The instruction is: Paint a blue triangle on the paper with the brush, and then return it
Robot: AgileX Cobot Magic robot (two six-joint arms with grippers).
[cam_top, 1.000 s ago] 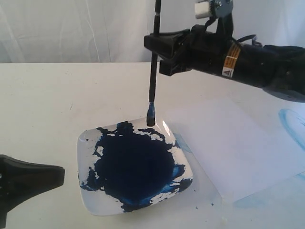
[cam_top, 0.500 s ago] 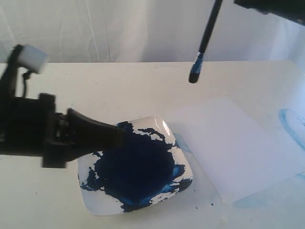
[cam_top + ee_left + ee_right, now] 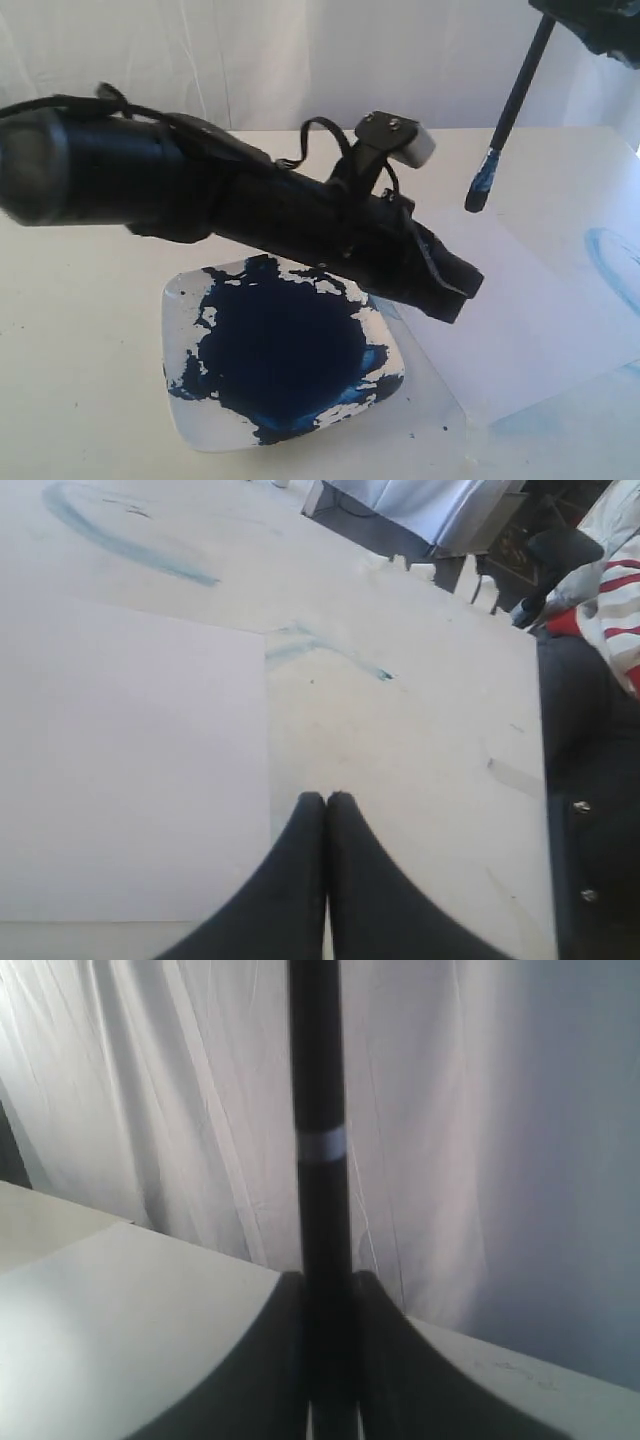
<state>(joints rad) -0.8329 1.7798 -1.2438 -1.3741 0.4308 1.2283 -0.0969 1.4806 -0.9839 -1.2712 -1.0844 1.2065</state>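
The brush [image 3: 512,105] hangs tilted in the air at the upper right, its blue-stained bristles [image 3: 481,186] above the far edge of the paper [image 3: 530,300]. My right gripper [image 3: 328,1282] is shut on its black handle [image 3: 318,1080], below the silver band [image 3: 322,1145]; in the exterior view only part of it shows at the top right corner [image 3: 590,22]. My left gripper [image 3: 458,292] is shut and empty, reaching across the plate to the paper's near-left edge [image 3: 130,760]. The paper is plain white where it shows; the blue triangle is not in view.
A white square plate [image 3: 180,420] smeared with dark blue paint sits under the left arm. A pale blue curved smear [image 3: 612,262] marks the table right of the paper. The table's edge and a person in striped clothing [image 3: 615,570] show in the left wrist view.
The left arm swung in from the left, over the plate, toward the paper. The right gripper lifted the brush off the plate's rim and carried it up and to the right.
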